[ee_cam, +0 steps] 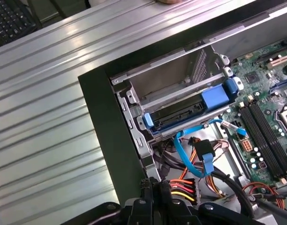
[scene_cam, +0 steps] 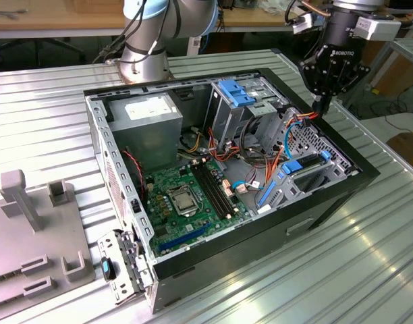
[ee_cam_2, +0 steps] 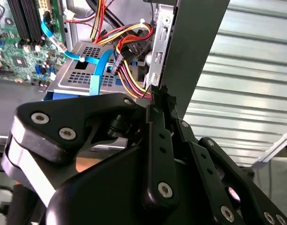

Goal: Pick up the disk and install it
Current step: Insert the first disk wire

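Fixtures (scene_cam: 21, 199) in grey sit at the exterior view's far left, well apart from the tool (scene_cam: 321, 104). I see them resting on the ribbed metal surface (scene_cam: 31, 94).

Next along is the open computer case (scene_cam: 102, 155), lying on its side on the same surface. The robot base (scene_cam: 146, 47) stands behind it.

Inside the case, working towards the tool:
- power supply (scene_cam: 149, 125), grey box with a white label, well apart from the tool
- motherboard (scene_cam: 186, 196), green, lower in the case, also well apart
- drive cage (scene_cam: 237, 94) with blue clips, between the power supply and the tool

The tool hangs over the case corner at the exterior view's right. Its tip is at a bundle of red, orange and yellow cables (scene_cam: 304, 118).

Tool state: the fingers (ee_cam_2: 157, 131) are nearly closed, tips slightly apart. They are stopped by something between them. The coloured cables run right up to the tip; I cannot tell whether they touch it.

Disk (ee_cam: 181, 112): in the first wrist view it sits in a bay ahead of the tool, against the case wall. It is seen edge-on and looks dark, with blue frame pieces at both ends. The tool is apart from it, not touching. A blue flat cable (ee_cam: 178, 150) loops between the disk and the tool tip (ee_cam: 155, 183).
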Motion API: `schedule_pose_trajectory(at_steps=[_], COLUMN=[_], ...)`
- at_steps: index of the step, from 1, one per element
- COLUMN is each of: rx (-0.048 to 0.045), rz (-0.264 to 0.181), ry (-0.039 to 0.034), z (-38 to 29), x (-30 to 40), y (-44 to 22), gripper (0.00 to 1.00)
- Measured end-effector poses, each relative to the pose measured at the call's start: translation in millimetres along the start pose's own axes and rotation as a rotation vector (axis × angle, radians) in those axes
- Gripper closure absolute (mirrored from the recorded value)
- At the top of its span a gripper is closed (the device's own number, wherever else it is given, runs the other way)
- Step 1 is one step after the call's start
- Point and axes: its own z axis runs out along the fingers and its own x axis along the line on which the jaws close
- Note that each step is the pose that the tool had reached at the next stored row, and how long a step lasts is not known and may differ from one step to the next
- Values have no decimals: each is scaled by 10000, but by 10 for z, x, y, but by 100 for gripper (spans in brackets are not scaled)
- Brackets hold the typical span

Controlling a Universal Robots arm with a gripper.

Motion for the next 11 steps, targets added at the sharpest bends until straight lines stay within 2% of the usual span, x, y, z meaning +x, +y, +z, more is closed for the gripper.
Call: schedule_pose_trajectory(at_steps=[4,11], rx=[-91,-223], rz=[760,1717], ry=[-170,-375], z=[0,0], x=[0,0], y=[0,0], gripper=[82,82])
